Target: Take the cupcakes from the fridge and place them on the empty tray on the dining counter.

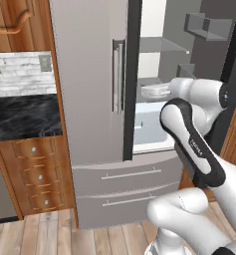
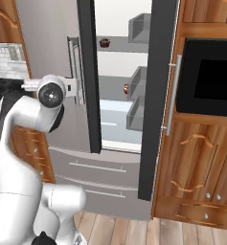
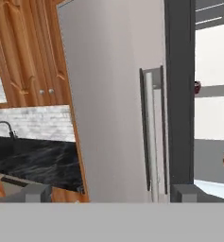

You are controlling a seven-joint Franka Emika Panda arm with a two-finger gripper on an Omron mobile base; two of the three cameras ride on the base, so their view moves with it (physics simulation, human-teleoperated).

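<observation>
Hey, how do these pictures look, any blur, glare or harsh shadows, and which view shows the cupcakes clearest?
Left base view: soft, flatly lit, no glare, the arm blocking much of the open fridge. Right base view: sharpest on the cupcakes, dark one above, red-topped one below. Hand view: slightly grainy; the red-topped one is cut at the edge.

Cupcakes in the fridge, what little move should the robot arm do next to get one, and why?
Probably swing the open gripper toward the fridge's open side. The hand view faces the shut door's handle, and the gripper holds nothing. The red-topped cupcake sits on a middle shelf, the chocolate cupcake one shelf higher, both inside the fridge and some way off.
</observation>
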